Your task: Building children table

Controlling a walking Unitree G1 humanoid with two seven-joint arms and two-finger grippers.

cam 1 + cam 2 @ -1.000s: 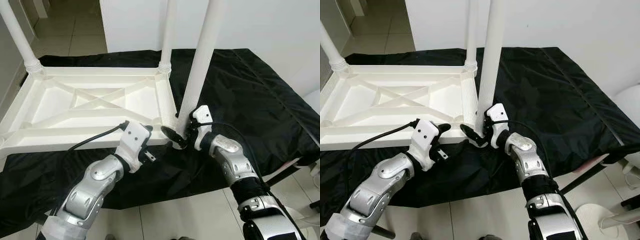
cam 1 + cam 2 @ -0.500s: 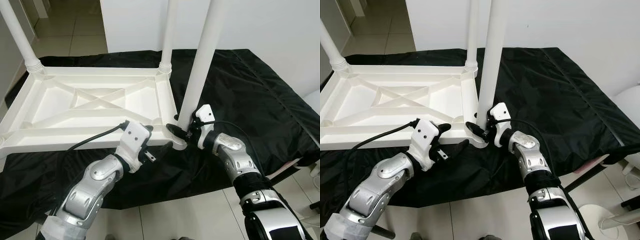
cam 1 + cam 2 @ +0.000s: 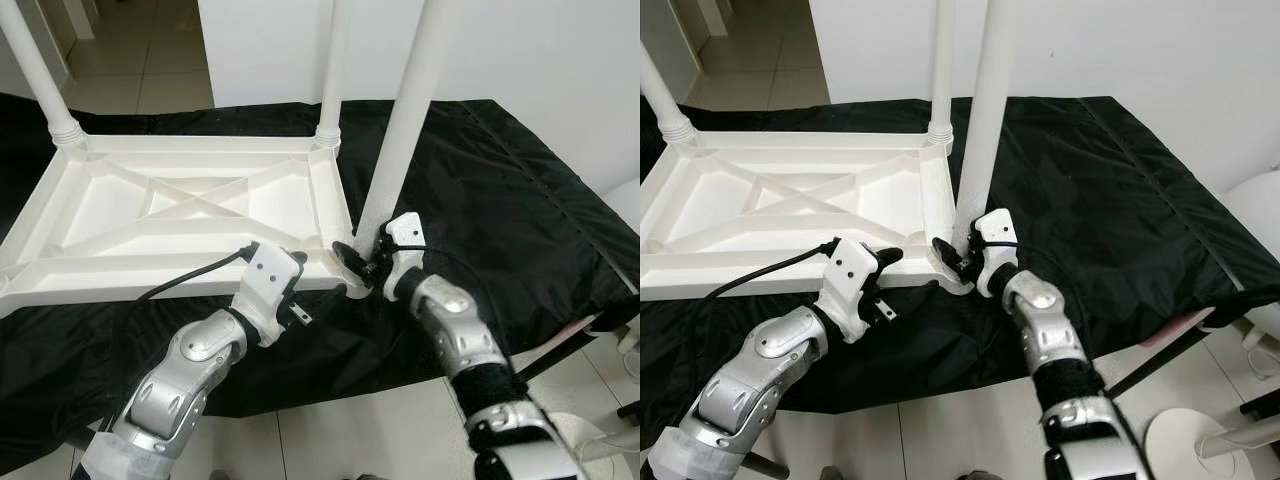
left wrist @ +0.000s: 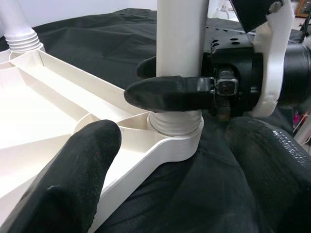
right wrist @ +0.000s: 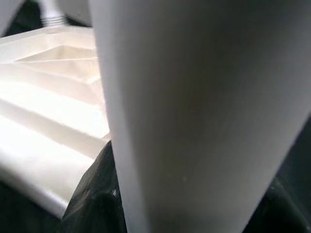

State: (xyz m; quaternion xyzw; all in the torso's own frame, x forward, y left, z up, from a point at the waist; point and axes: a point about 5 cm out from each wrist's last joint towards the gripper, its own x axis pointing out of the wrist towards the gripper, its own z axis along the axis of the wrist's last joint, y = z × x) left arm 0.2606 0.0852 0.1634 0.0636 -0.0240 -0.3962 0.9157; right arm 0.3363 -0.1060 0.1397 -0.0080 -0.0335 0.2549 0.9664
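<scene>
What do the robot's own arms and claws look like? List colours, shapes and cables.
Both arms are jointed silver metal segments. The left claw sits on a white housing with a black cable looping out behind it; its fingers are long, black and rounded. The right claw has the same white housing, black fingers and a thin black cable, with a black ribbed band on the forearm.

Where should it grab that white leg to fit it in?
Probably low on the leg, just above the corner socket, coming from the robot's side: the right gripper is clamped there now. The round shaft suits two fingers, and a low grip limits wobble.
</scene>
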